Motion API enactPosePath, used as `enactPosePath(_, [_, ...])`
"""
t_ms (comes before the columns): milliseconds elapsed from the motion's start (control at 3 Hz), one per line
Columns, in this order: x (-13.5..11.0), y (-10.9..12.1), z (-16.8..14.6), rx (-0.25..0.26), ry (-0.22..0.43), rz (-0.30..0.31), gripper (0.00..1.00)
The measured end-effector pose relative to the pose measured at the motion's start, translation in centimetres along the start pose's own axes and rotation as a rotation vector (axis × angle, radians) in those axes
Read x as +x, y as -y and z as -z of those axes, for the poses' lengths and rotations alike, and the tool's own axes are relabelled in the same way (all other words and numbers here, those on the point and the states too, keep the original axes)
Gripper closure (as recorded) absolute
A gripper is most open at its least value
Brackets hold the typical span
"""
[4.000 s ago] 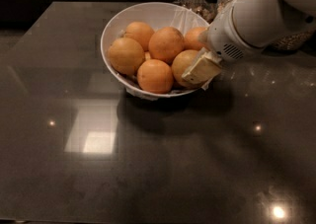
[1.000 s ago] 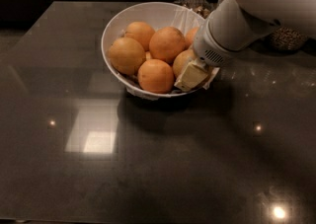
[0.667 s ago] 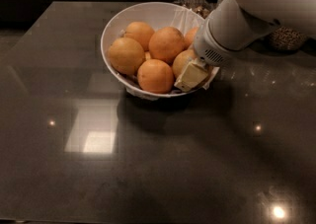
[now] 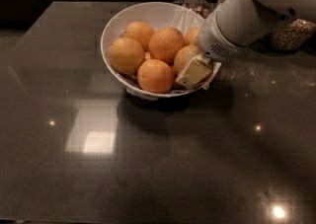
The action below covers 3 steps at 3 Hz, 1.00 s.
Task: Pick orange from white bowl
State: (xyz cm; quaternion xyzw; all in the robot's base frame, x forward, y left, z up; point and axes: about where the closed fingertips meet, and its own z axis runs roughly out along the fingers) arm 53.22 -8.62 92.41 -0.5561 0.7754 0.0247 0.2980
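— Six oranges [image 4: 167, 44] sit in your white bowl [image 4: 109, 30]. Which one matters?
— The duller orange [image 4: 183, 58], at four o'clock inside the bowl.
— What has changed?
— Over four seconds your gripper [image 4: 193, 71] has nudged towards nine o'clock against that fruit, and the arm [image 4: 237, 20] behind it, reaching in from two o'clock, has swung steeper. In the last second, both have drawn back a little towards two o'clock. I judge you have settled into the grasp with the lift just begun: the orange has risen a little from its place.
— Has it closed on the fruit?
— It has closed, but how firm the hold is you cannot tell from here.
— Which way does the orange point?
— It is round, with no long axis, and no stem end shows.
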Motion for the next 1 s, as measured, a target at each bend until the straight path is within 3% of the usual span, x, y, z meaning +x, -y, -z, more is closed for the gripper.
enactPosePath(667, [-2.7,2.0,6.4,-0.013,0.205,0.049,1.00])
enactPosePath(1000, [-3.3,1.8,6.8,-0.013,0.219,0.057,1.00])
